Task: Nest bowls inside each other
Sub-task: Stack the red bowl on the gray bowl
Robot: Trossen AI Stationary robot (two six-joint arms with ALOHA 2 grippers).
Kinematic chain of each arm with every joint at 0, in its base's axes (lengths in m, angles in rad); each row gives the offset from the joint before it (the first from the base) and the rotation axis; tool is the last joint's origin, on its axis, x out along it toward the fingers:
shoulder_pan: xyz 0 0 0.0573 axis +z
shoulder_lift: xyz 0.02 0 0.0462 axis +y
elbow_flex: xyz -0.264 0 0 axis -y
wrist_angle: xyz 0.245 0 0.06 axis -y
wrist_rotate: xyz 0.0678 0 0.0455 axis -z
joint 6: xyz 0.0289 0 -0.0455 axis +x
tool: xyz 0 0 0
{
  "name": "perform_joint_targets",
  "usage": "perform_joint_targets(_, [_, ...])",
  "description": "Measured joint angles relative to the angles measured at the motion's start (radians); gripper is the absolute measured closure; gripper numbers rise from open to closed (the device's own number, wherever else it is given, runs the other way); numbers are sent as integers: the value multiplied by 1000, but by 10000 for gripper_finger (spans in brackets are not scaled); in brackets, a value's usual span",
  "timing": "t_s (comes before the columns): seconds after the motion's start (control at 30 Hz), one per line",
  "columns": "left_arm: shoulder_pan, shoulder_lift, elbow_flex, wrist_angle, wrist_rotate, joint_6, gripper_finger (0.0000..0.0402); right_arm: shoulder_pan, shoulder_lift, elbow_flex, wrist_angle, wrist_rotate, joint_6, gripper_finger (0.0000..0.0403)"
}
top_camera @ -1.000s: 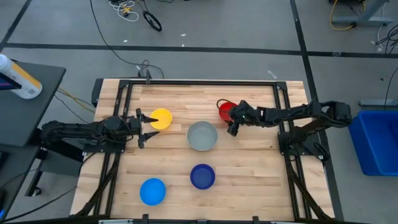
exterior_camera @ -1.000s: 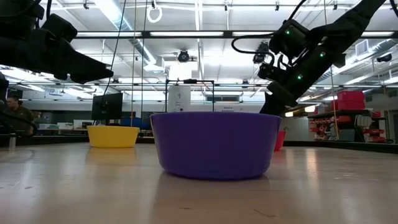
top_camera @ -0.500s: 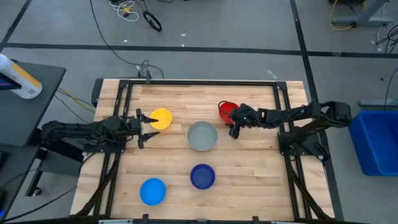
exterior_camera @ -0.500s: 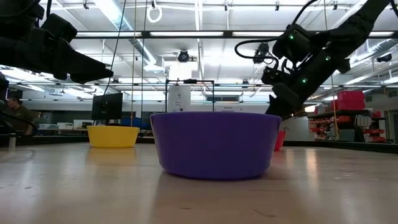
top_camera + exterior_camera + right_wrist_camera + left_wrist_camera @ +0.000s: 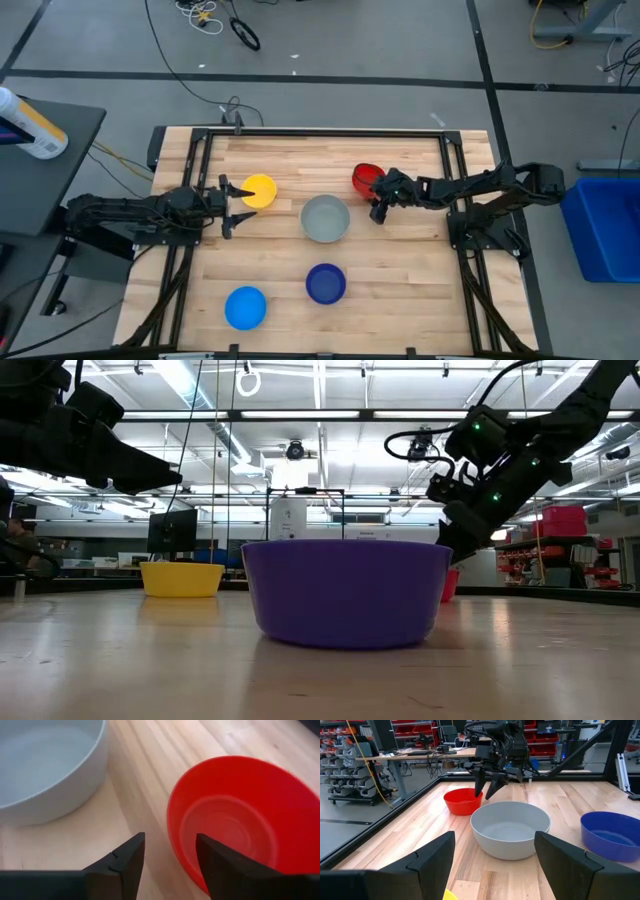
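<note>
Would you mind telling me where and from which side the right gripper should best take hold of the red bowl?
Probably by the rim on the side facing the grey bowl. The red bowl stands upright and open, so its thin wall can slip between the fingers, one inside and one outside. The right gripper, jaws apart, is already there, so a descent from above suits.

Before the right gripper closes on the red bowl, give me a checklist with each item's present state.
1. Right gripper at red bowl: ok.
2. Fingers straddling the bowl's rim, one inside and one outside: cannot tell.
3. Red bowl empty: ok.
4. Grey bowl empty, beside the red one: ok.
5. Left gripper open, waiting by yellow bowl, away from the right arm: ok.
</note>
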Motion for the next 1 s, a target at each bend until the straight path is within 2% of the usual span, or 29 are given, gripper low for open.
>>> perform_joint_targets(0.13, [0, 0, 0, 0, 0, -1, 119, 0, 8, 0, 3, 31, -15, 234])
perform_joint_targets(0.5, [0, 0, 0, -1, 0, -2, 119, -1, 121, 0, 80, 28, -18, 246])
perform_joint_targets(0.67, [0, 0, 0, -2, 0, -2, 119, -1, 125, 0, 95, 26, -16, 296])
perform_joint_targets(0.83, [0, 0, 0, -4, 0, -3, 119, -1, 122, 1, 105, 29, -13, 385])
perform_joint_targets(1.0, [0, 0, 0, -5, 0, -3, 119, 19, 123, 1, 154, 54, -6, 397])
